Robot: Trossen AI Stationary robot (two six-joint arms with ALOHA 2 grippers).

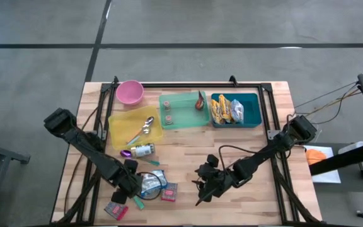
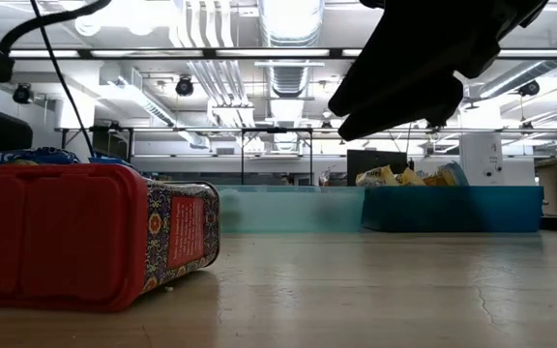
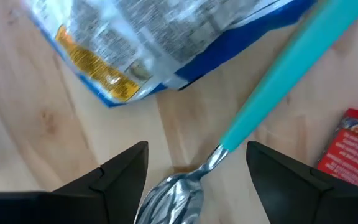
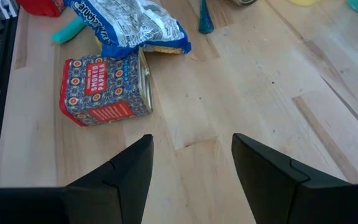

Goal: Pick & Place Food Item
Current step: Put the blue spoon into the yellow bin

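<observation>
Grey concrete floor surrounds a wooden table (image 1: pixel 244 139), which carries a row of containers along its far edge: a pink bowl (image 1: pixel 130 92), a yellow tray (image 1: pixel 120 122) with a spoon in it, a green tray (image 1: pixel 184 118), and a teal bin (image 1: pixel 252 120) already holding snack packets (image 1: pixel 228 110).

Near the front edge lie the loose items: a silver-and-blue snack bag (image 4: pixel 126 25), a patterned spice tin (image 4: pixel 104 90) on its side just beside it, a red pack (image 1: pixel 116 210) at the corner, and a teal-handled spoon (image 3: pixel 253 112) running under the bag's edge.

Left end effector (image 3: pixel 194 180) hangs low over that spoon, its fingers spread on either side of the spoon's bowl, with the bag just ahead; it grips nothing. Right end effector (image 4: pixel 191 168) hovers over bare wood toward the table's middle, fingers also spread and empty, with the tin and bag in front of it.

Judging by the layout, some food has been binned, but the bag and tin are not yet picked up. What seems left is to close on one of them, lift it, and carry it across to the teal bin. Neither arm has a grasp, so this pick appears to be at its approach stage.
</observation>
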